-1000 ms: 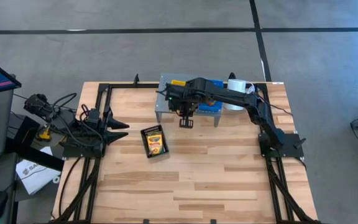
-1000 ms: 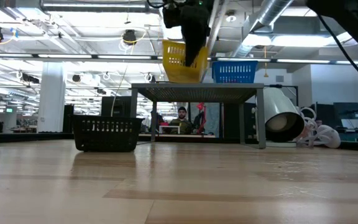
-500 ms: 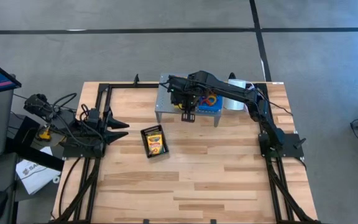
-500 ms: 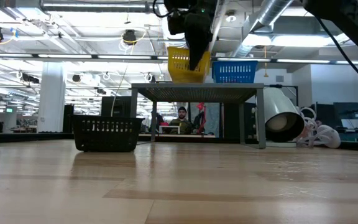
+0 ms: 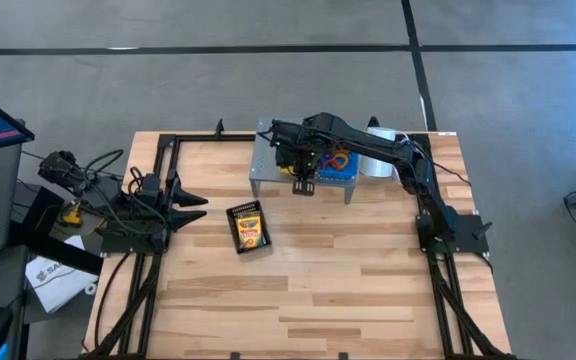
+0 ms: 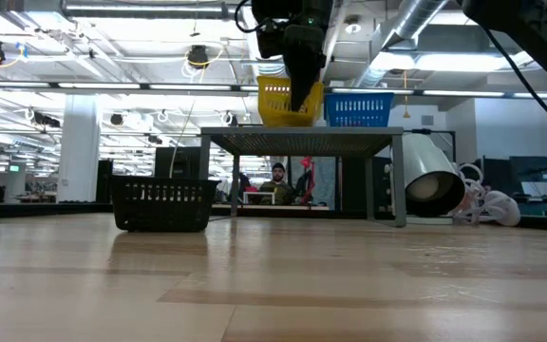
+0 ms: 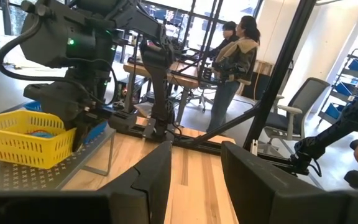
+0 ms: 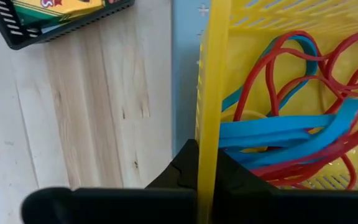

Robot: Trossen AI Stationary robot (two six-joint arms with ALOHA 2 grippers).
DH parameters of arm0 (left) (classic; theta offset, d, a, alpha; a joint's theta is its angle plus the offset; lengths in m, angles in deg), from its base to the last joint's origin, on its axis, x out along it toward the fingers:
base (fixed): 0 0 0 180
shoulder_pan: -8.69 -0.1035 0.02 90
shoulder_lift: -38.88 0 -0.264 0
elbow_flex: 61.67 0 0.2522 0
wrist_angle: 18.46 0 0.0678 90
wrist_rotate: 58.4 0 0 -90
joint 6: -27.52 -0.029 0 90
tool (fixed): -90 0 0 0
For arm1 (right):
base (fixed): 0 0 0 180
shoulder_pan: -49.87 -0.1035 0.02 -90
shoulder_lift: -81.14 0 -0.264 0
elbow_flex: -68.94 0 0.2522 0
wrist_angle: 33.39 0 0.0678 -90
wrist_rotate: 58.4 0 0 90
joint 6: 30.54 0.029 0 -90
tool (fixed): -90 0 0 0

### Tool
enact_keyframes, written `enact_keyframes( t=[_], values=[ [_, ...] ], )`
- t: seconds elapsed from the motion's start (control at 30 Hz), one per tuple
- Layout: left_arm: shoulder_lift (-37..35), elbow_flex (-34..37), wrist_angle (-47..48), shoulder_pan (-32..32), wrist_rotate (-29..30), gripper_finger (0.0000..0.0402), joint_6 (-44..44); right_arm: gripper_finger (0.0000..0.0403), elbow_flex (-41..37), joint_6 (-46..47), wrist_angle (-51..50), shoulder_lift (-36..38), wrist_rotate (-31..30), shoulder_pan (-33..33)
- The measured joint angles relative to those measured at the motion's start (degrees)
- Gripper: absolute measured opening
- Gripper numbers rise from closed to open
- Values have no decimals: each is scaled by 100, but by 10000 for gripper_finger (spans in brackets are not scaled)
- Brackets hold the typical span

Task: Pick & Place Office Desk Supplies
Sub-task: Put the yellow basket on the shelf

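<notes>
The right tool (image 8: 199, 168) is clamped on the yellow basket (image 8: 272, 93) of rubber bands (image 8: 291, 124) atop the grey riser (image 5: 268, 165), seemingly placed though unreleased, while the black crayon basket (image 5: 248, 228) waits on the surface (image 5: 318, 280).

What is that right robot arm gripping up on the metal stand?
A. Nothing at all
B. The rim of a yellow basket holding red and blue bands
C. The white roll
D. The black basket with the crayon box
B: in the right wrist view the right gripper has its jaws closed on the wall of the yellow basket, with red and blue bands inside.
</notes>
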Motion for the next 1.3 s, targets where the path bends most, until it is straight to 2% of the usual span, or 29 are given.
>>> enact_keyframes(
  t=[0.5,1.3],
  values=[
    [0,0,0,-1,0,135,1,0,0,63,-67,0,255,141],
    [0,0,0,0,0,135,5,0,0,271,-184,0,240,130]
  ],
)
